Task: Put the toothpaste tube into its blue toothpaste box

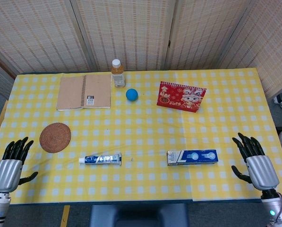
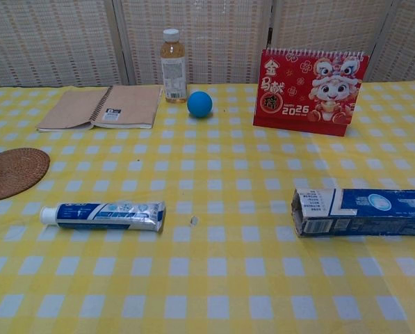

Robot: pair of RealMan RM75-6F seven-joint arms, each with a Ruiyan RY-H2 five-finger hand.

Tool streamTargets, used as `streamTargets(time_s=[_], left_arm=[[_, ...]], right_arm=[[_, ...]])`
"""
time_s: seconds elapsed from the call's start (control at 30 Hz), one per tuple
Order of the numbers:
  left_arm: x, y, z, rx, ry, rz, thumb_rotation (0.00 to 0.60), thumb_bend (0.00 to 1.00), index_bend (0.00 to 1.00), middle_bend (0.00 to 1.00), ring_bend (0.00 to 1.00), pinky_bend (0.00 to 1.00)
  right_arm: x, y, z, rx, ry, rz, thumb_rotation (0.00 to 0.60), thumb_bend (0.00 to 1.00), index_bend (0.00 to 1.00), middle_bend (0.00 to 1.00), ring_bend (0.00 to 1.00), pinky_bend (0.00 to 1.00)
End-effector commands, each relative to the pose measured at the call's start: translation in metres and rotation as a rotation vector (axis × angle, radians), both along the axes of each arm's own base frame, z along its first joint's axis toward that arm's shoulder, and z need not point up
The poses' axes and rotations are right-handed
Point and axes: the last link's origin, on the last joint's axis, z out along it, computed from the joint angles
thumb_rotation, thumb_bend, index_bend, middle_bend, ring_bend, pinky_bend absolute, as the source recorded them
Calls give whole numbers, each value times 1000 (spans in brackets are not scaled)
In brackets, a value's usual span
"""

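The worktop (image 1: 145, 132) is covered with a yellow and white checked cloth. The toothpaste tube (image 1: 102, 159) lies flat on the near half of the worktop, left of centre, with its white cap pointing toward the robot's left. The blue toothpaste box (image 1: 192, 157) lies flat on the near half, right of centre, well apart from the tube. The chest view shows the box end that faces the tube as open.

The left hand (image 1: 9, 165) sits at the near left corner of the worktop, released, fingers extended and apart, holding nothing. The right hand (image 1: 256, 163) sits at the near right edge, also released, fingers extended and apart, holding nothing. Neither hand touches the tube or the box. The right hand is near the box's far end; the left hand is well apart from the tube. Neither hand shows in the chest view.

Other items on the worktop:
- A round woven coaster (image 1: 55, 137), left of the tube and further back.
- A spiral notebook (image 1: 84, 92), open with its covers up, at the far left.
- A drink bottle (image 1: 117, 73), upright, just beside the notebook.
- A blue ball (image 1: 132, 94), near the bottle.
- A red desk calendar (image 1: 182, 96), standing, at the far right of centre.
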Motion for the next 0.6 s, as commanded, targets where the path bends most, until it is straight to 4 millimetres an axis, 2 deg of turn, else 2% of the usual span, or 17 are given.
streamTargets(time_s=[0.03, 0.23, 0.47, 0.53, 0.57, 0.6], left_arm=[[0, 0, -1, -5, 2, 1, 600, 164, 0, 54, 48, 44], [1, 1, -3, -17, -5, -3, 600, 164, 0, 55, 48, 44], [13, -1, -11, -56, -10, -79, 600, 165, 0, 57, 49, 55], [17, 1, -11, -75, -9, -102, 600, 167, 2, 80, 65, 91], [20, 4, -11, -81, -6, -118, 600, 169, 9, 119, 107, 145], [23, 6, -10, -82, -4, -129, 600, 171, 21, 183, 184, 243]], right_arm=[[0, 0, 0, -2, -2, 1, 600, 340, 0, 0, 0, 0], [0, 2, 1, -3, 1, 2, 600, 340, 0, 0, 0, 0], [2, 4, -5, 21, 9, 7, 600, 340, 0, 0, 0, 0], [3, 3, -7, 26, 12, 13, 600, 340, 0, 0, 0, 0], [3, 3, -8, 28, 14, 12, 600, 340, 0, 0, 0, 0], [3, 2, -9, 31, 15, 11, 600, 340, 0, 0, 0, 0]])
